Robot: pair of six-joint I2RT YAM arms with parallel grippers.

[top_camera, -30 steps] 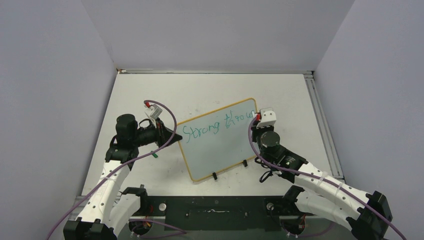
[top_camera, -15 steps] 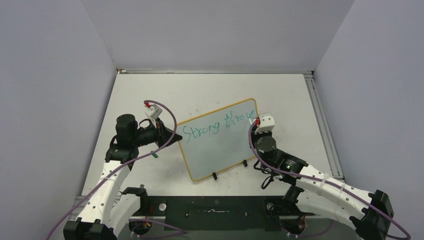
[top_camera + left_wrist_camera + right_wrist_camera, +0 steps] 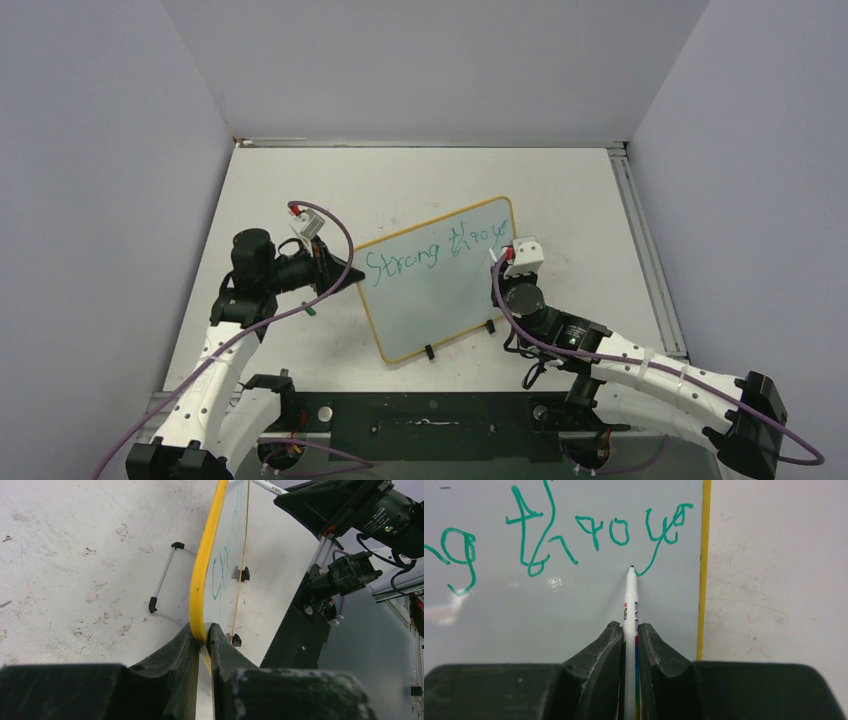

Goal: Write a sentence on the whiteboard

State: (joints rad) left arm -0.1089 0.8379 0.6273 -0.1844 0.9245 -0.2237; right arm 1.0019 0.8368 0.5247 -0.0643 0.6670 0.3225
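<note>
- We see a white desk [image 3: 420, 185], scuffed and speckled with small marks.
- Plain pale lilac walls [image 3: 430, 70] close it in behind and on both sides.
- A metal rail [image 3: 641, 240] runs along its right edge.

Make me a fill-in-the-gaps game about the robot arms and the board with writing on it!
1. The left gripper is shut on the ___ frame of the glossy, pale, rectangular whiteboard.
2. The right gripper is shut on a thin ___ marker pen.
3. The thin handwritten lettering is ___ in colour.
4. The first word written on the board reads ___.

Missing words: yellow; white; green; Strong.
</note>
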